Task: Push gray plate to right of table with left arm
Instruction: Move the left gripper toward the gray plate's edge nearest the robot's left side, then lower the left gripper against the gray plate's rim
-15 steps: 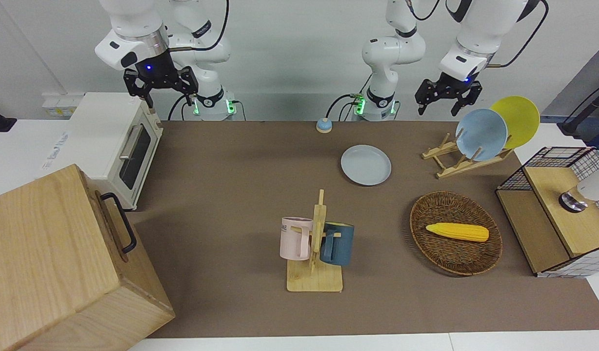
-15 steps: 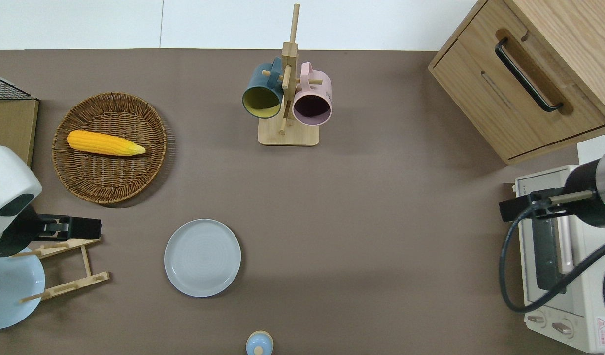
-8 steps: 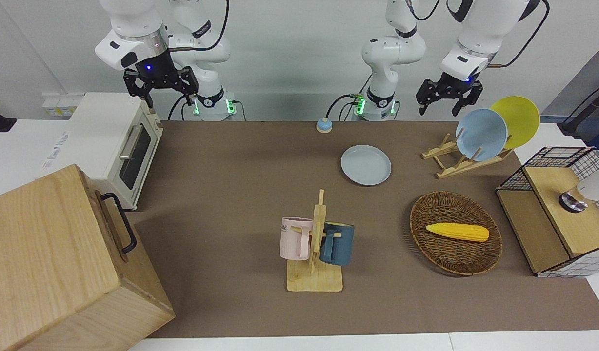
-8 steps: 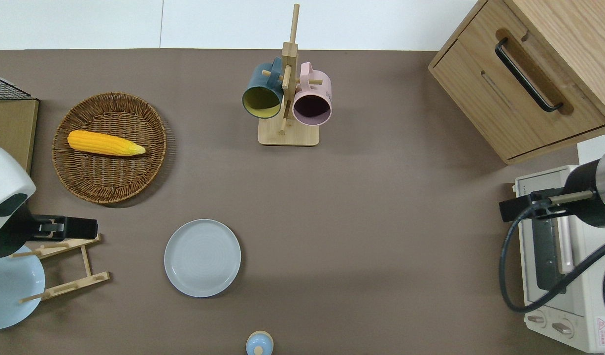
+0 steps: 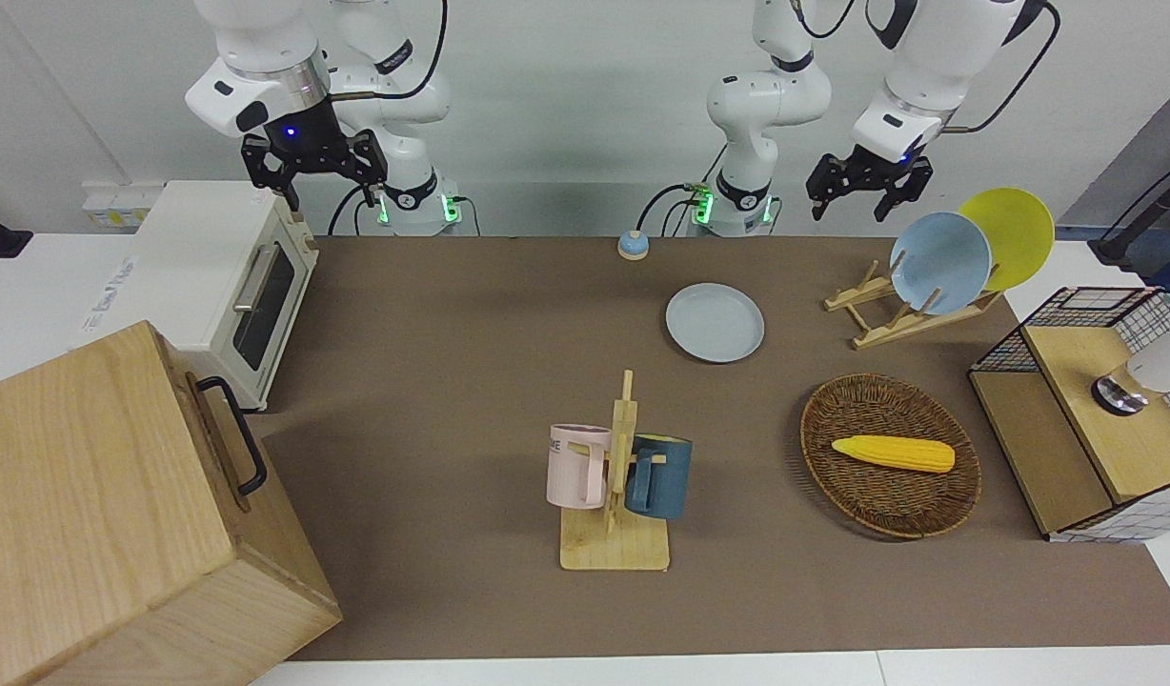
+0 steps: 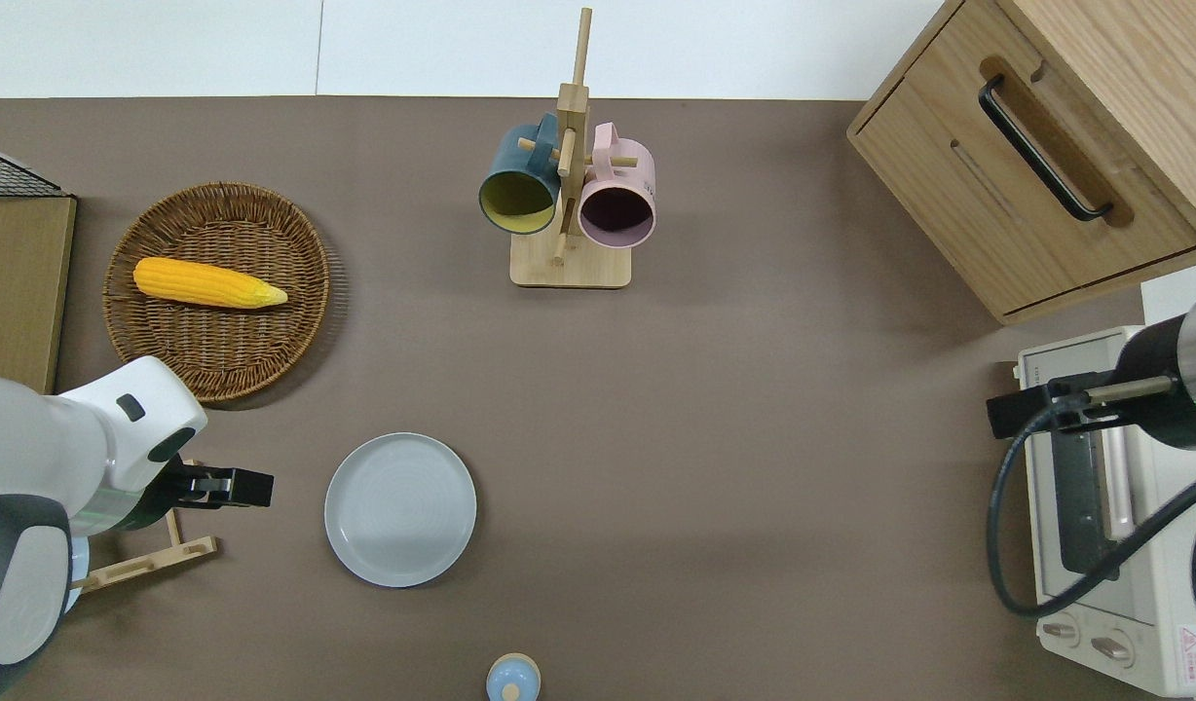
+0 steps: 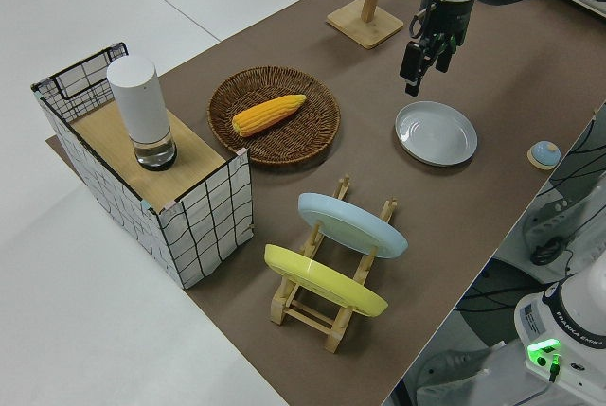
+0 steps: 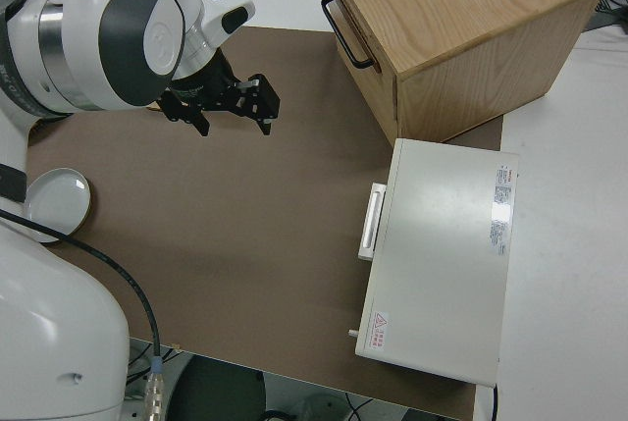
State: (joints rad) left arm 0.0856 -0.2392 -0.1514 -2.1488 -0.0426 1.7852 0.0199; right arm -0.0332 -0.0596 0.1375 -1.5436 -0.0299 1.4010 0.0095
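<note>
Gray plate untouched; left gripper brought closer to it than a second ago.

The gray plate [image 6: 400, 509] lies flat on the table's [image 6: 754, 409] brown mat, unmoved, between the dish rack [image 6: 135, 526] and the small blue bell [image 6: 512, 679]. The left gripper [image 6: 230, 487], fingers spread, empty, is now held up over the rack's edge, shifted toward the plate, so the approach is judged begun and the push not started. Ample bare mat is seen toward the toaster oven [image 6: 1109, 516]. The right arm is parked.

open mat: broad bare brown table [image 6: 754, 438] stretches from the round pale gray plate [image 6: 400, 509] toward the white toaster oven [image 6: 1104, 506]
obstacle: wooden mug rack [image 6: 571, 195], farther out
</note>
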